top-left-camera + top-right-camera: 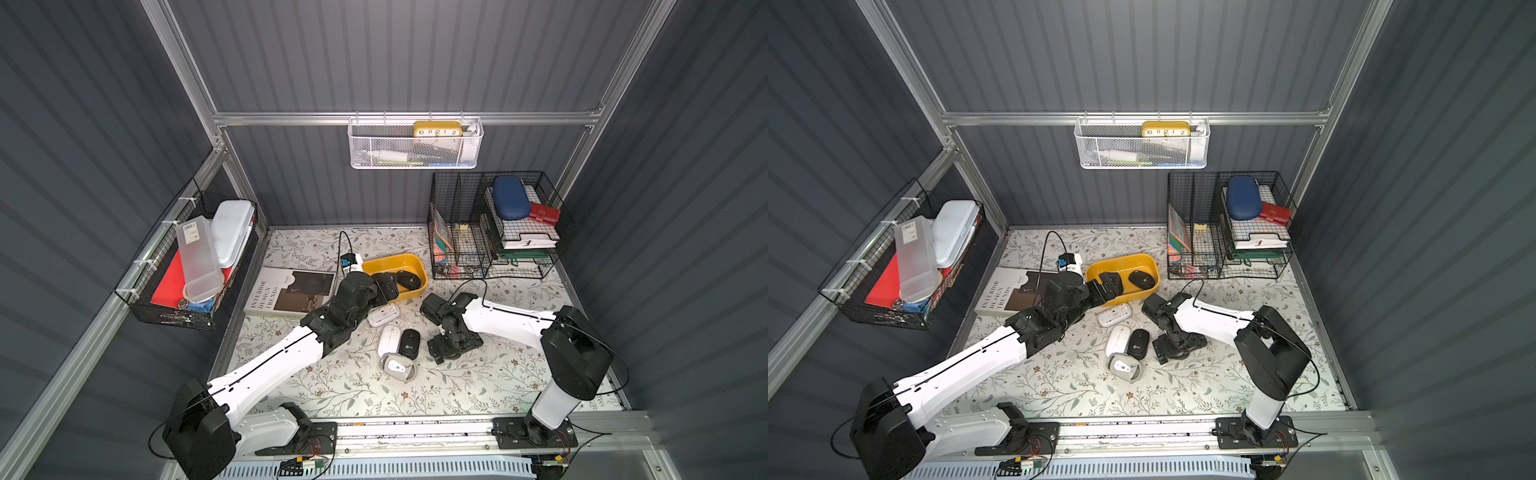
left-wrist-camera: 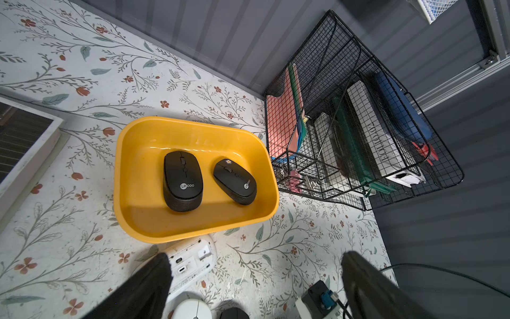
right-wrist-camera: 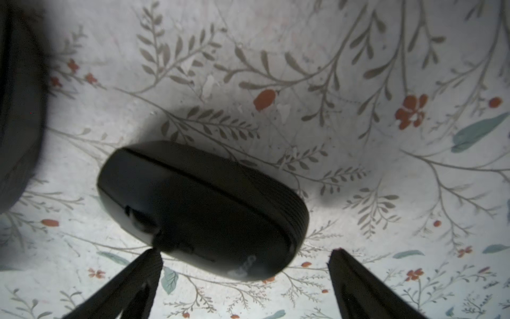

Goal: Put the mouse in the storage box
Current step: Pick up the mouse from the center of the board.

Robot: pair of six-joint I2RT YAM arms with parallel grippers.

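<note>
The mustard-yellow storage box [image 1: 415,262] [image 1: 1121,262] [image 2: 138,165] holds two black mice [image 2: 183,181] [image 2: 235,182]. My left gripper [image 1: 386,286] [image 1: 1111,286] [image 2: 256,256] hovers open over the box's near edge, with nothing between its fingers. On the mat lie an upside-down white mouse [image 1: 383,314], a white mouse [image 1: 388,340], a black mouse [image 1: 409,343] [image 3: 204,210] and a grey-white mouse [image 1: 398,367]. My right gripper [image 1: 434,351] [image 1: 1160,351] [image 3: 244,256] is low beside the black mouse, open. Only the mouse's near end lies between the fingertips.
A book [image 1: 291,293] lies left of the box. A black wire-grid organiser [image 1: 494,226] stands at the back right. A white mesh basket [image 1: 415,143] hangs on the back wall and a black wire basket [image 1: 191,257] on the left wall.
</note>
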